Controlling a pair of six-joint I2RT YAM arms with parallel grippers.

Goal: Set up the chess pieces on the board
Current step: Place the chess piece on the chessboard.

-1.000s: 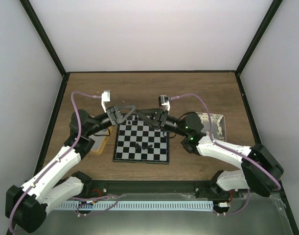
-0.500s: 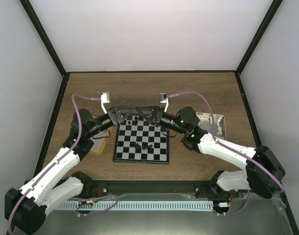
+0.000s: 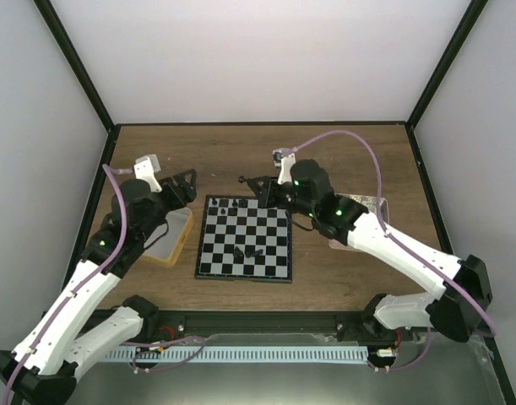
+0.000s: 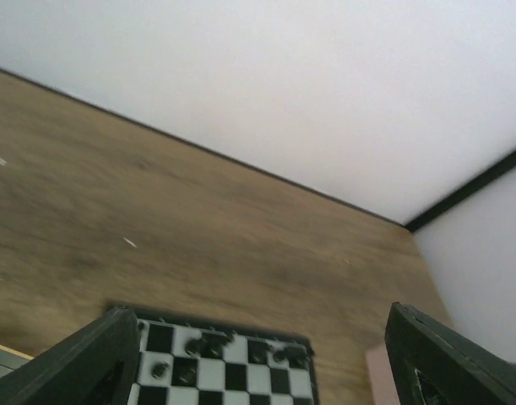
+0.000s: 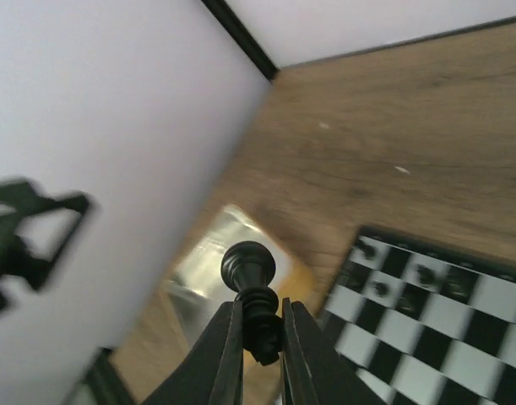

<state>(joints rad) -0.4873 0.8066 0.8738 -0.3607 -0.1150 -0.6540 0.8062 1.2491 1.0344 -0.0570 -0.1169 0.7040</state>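
Lifted right hand (image 5: 260, 325) tight on piece (image 5: 247, 266)

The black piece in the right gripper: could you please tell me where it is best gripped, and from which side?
Grip the black piece at its head, from the side, as the right gripper does: the round head would likely slip.

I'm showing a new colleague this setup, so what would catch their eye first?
The black-and-white board in the middle of the top view stands out, with a few black chess pieces along its far edge and some near its middle. In the right wrist view, the right gripper pinches one black piece by its head.
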